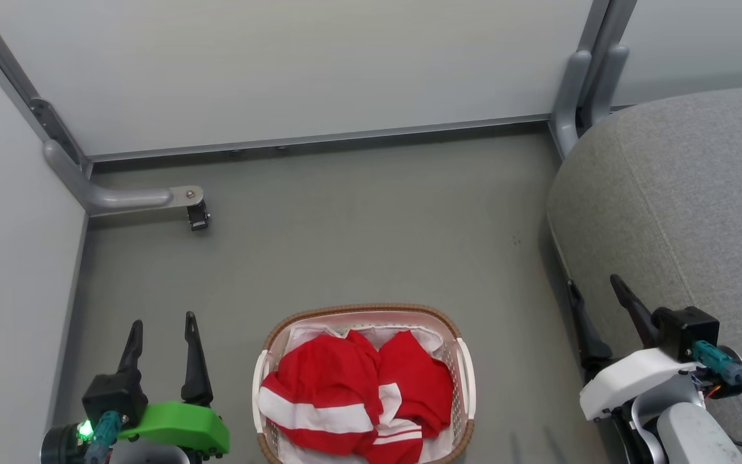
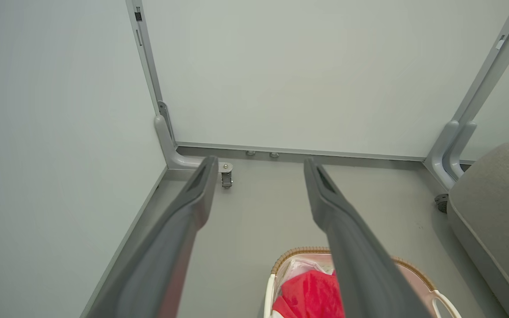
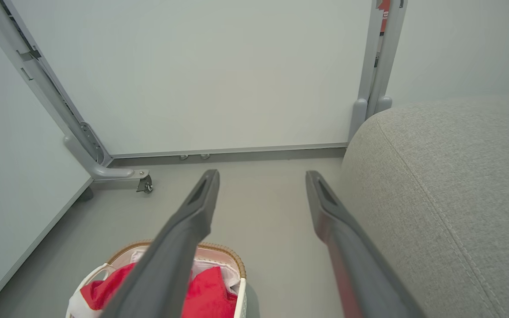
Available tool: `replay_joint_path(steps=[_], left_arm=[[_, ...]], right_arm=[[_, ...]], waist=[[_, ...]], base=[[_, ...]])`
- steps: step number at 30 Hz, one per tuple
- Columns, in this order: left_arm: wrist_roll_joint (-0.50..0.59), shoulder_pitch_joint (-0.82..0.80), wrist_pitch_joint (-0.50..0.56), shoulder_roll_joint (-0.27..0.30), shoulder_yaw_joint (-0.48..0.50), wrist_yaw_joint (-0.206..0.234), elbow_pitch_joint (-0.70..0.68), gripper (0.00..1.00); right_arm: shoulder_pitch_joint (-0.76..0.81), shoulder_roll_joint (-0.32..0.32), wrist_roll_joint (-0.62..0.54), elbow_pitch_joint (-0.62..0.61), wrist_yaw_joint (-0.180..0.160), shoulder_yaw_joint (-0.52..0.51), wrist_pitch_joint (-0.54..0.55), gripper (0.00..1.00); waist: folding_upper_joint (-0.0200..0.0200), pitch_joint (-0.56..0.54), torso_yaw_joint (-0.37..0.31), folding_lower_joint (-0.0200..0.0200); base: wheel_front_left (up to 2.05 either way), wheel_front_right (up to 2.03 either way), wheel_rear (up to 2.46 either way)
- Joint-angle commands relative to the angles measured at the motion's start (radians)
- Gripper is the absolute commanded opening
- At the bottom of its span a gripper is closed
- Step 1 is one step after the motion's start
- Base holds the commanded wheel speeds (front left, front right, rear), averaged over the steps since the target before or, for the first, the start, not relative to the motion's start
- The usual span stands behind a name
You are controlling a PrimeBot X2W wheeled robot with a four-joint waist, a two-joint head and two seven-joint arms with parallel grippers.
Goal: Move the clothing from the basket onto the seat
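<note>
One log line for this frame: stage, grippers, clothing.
stage: pre-grasp | left gripper: open, empty, left of basket | right gripper: open, empty, by seat | red clothing: in basket

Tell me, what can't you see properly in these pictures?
Head view: the basket has its near end cut off by the bottom edge.
Head view: the red clothes lie bunched, so their number and whatever lies underneath are hidden.
Head view: the sofa seat runs off the right edge.
Left wrist view: a finger of the left gripper covers part of the basket.
Right wrist view: a finger of the right gripper does likewise.
</note>
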Motion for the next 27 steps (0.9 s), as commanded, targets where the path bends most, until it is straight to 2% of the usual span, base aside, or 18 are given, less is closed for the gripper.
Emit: replay_joint_path(steps=[1, 13, 21, 27], left_arm=[[0.023, 0.007, -0.008, -0.005, 0.011, -0.008, -0.009, 1.00], [0.099, -0.011, -0.030, -0.022, 0.020, -0.069, 0.043, 1.00], [0.118, -0.077, -0.044, -0.022, -0.043, -0.072, 0.094, 1.00], [0.090, -0.167, -0.042, -0.021, -0.104, -0.097, 0.169, 1.00]], right_arm=[[0.002, 0.000, -0.022, -0.010, 0.000, -0.010, -0.011, 1.00], [-0.031, 0.003, -0.097, 0.009, 0.000, 0.004, -0.032, 1.00], [-0.093, -0.006, -0.143, -0.016, 0.000, 0.029, -0.045, 1.00], [-0.154, -0.008, -0.127, -0.035, 0.000, 0.046, -0.045, 1.00]], waist=[[-0.0001, 0.003, 0.001, 0.0000], [-0.0001, 0.076, -0.012, 0.0000], [-0.0001, 0.215, -0.041, 0.0000], [-0.0001, 0.333, -0.068, 0.0000]], base=[[0.00, 0.00, 0.00], [0.00, 0.00, 0.00], [0.00, 0.00, 0.00], [0.00, 0.00, 0.00]])
